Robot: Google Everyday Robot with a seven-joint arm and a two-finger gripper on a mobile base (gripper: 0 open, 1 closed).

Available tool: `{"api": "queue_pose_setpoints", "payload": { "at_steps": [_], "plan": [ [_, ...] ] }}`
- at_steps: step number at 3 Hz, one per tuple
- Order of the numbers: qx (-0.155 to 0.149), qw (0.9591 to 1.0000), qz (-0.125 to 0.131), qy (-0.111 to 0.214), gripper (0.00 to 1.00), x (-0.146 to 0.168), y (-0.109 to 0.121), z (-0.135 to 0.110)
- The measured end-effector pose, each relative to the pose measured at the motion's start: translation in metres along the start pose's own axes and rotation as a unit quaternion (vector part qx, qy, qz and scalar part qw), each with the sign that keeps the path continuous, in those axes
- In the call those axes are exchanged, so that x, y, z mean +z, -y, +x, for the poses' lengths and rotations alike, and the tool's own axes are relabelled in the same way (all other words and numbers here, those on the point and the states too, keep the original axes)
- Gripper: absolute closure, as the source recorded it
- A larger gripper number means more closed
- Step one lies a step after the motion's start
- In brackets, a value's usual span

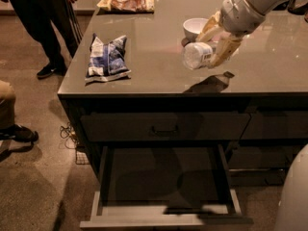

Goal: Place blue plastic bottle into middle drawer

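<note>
Blue plastic bottle (pixel 195 57) lies sideways, clamped between the gripper's (pixel 211 49) fingers (pixel 226 44), held above the countertop (pixel 159 64).

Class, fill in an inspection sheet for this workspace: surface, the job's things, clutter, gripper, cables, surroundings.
Surface: grey countertop, glossy, carrying two bags and a bowl.
Job's things: blue plastic bottle held sideways above the counter, its shadow below it; middle drawer pulled open, dark bottom showing.
Clutter: blue-white snack bag on the left; brown snack bag at the far edge; white bowl behind the bottle.
Gripper: gripper shut on the bottle, over the counter's right half.
Cables: loose cables on the floor, left of the cabinet.
Surroundings: standing person at far left; a shoe at the left edge.
</note>
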State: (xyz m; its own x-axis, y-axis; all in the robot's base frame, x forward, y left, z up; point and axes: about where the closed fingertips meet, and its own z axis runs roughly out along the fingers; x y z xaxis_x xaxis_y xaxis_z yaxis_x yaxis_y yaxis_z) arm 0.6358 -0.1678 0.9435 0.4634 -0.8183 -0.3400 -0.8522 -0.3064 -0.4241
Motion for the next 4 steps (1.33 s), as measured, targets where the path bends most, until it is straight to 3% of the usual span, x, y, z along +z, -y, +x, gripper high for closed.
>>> {"api": "queue_pose_setpoints", "payload": {
  "at_steps": [2, 4],
  "plan": [
    [0.069, 0.9968, -0.04, -0.005, 1.0, 0.01, -0.034, -0.015],
    [0.145, 0.987, -0.068, 0.015, 1.0, 0.019, -0.082, -0.062]
  ]
}}
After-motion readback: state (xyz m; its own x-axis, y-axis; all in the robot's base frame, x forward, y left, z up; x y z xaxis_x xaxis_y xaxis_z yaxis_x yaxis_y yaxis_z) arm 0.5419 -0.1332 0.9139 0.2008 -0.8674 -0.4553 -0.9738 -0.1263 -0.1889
